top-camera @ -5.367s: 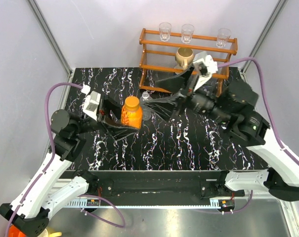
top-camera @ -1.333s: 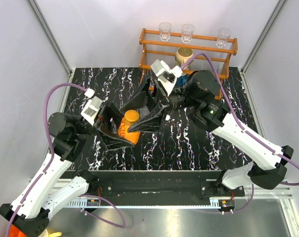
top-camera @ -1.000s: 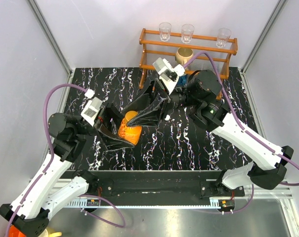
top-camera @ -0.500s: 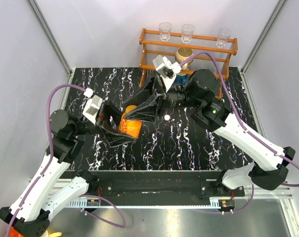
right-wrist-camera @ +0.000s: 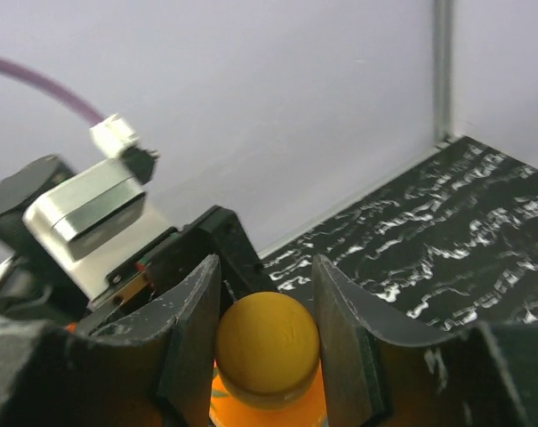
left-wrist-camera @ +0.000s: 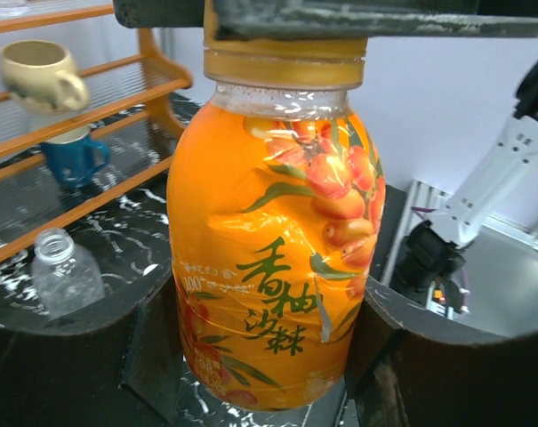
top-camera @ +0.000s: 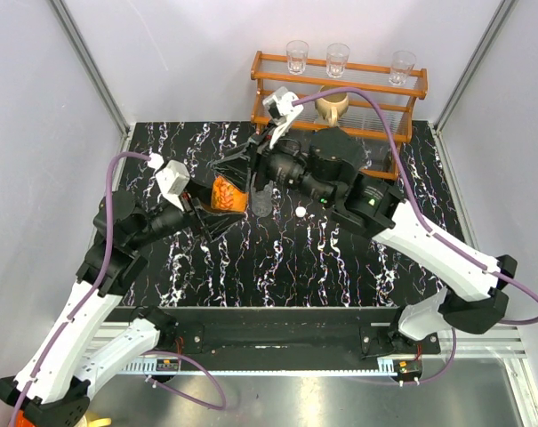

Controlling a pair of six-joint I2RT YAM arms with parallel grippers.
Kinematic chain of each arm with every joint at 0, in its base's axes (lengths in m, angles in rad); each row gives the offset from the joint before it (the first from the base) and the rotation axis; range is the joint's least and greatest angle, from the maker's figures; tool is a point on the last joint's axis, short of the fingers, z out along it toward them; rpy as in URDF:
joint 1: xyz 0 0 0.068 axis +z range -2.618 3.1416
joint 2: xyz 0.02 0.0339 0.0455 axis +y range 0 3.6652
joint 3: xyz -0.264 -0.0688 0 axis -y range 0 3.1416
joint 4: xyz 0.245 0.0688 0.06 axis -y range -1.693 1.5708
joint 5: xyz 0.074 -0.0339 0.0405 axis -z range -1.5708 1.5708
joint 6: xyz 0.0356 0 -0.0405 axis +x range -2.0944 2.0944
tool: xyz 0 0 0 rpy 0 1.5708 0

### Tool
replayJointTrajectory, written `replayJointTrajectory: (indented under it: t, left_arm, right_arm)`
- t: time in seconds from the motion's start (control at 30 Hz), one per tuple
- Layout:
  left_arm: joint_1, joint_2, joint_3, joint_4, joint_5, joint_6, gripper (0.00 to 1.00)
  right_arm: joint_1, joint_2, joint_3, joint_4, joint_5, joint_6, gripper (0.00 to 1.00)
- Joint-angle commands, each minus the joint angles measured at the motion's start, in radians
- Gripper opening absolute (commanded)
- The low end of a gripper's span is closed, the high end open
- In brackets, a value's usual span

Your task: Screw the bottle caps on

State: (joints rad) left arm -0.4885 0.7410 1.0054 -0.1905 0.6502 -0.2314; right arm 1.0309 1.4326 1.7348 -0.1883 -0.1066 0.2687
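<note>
L gripper point(left-wrist-camera: 269, 369) clamps orange bottle point(left-wrist-camera: 269, 240) by its body so it can't spin. R gripper point(right-wrist-camera: 267, 356), above, pinches orange cap point(left-wrist-camera: 285, 64) sitting on the neck, prob. for twisting. Clear bottle point(left-wrist-camera: 66, 271) just behind stands uncapped.

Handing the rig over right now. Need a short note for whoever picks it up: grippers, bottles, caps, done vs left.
Left gripper: closed around the body of the orange bottle.
Right gripper: closed on the orange cap, which sits on that bottle's neck. How far it is threaded cannot be told.
Clear bottle: stands uncapped on the table, just right of the orange bottle in the top view.
Small pale round thing: on the table right of the clear bottle, probably the second cap, too small to be sure.
Done: orange cap placed.
Left: finish tightening it, then cap the clear bottle.
</note>
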Motion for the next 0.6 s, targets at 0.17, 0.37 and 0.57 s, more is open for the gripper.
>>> replayJointTrajectory:
  t: [0.17,0.37,0.57]
  left_arm:
    - [0.033,-0.025,0.068,-0.064,-0.483,0.106,0.35]
    - [0.033,-0.035,0.058,-0.083,-0.474,0.110,0.35]
    - [0.034,-0.061,0.012,0.003,-0.197,0.044,0.39]
  right_arm:
    - [0.170,0.130,0.252,-0.278,0.539,-0.077,0.00]
    - [0.196,0.192,0.368,-0.330,0.671,-0.097,0.30]
    - [0.179,0.108,0.316,-0.239,0.555,-0.112,0.74]
